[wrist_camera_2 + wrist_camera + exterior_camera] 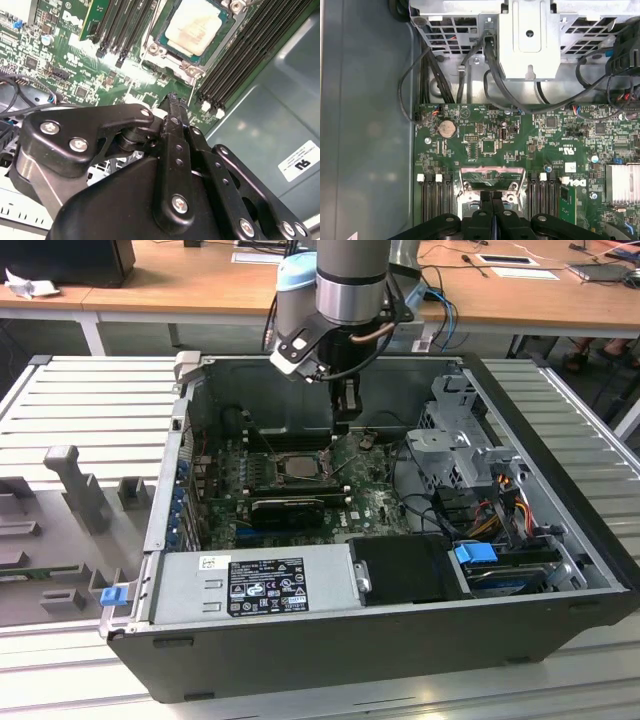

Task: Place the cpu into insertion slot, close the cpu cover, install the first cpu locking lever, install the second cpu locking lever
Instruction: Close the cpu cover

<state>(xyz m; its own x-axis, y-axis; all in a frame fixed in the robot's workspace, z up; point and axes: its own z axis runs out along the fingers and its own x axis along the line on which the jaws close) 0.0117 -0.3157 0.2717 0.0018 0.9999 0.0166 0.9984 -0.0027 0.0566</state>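
Inside the open case (pixel 560 440), the end effector (pixel 174 102), fingers pressed shut on nothing, hangs near the insertion slot (pixel 161 36) where the cpu (pixel 197 25) lies; a crooked nudge could skew the chip.

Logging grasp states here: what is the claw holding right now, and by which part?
Nothing. The claw is shut with nothing between its tips, close to the cpu, which it does not touch.

over insertion slot (pixel 290 468): open | both flanks: memory slots (pixel 250 50) (tight) | exterior view's right: drive cage (pixel 455 440)
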